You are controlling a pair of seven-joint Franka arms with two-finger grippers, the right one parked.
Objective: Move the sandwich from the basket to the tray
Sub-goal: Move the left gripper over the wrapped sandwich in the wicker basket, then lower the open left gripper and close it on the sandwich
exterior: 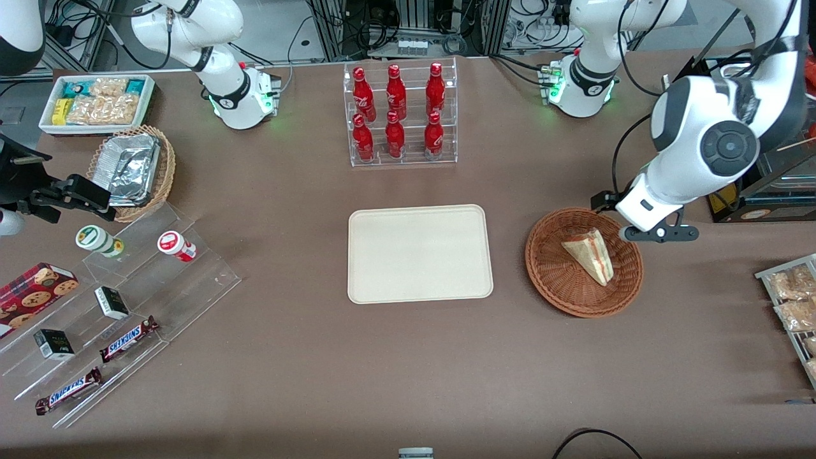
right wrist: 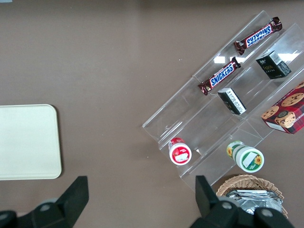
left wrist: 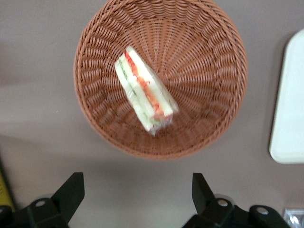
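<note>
The sandwich (exterior: 590,255) (left wrist: 145,95), a pale bread wedge with red-orange and green filling, lies in the reddish-brown wicker basket (exterior: 548,280) (left wrist: 95,118). My gripper (exterior: 656,233) (left wrist: 137,190) hovers over the basket's rim on the side toward the working arm's end of the table, open, with nothing between its black fingers (left wrist: 71,190). It is apart from the sandwich. The cream-beige tray (exterior: 417,252) (left wrist: 289,118) (right wrist: 26,142) lies bare beside the basket, toward the parked arm's end.
A clear rack of red bottles (exterior: 398,115) stands farther from the front camera than the tray. A wire shelf of snack packets (exterior: 794,299) sits at the working arm's end. At the parked arm's end lie clear stepped shelves (exterior: 127,299), a tan foil-tray basket (exterior: 134,169) and a white bin (exterior: 95,102).
</note>
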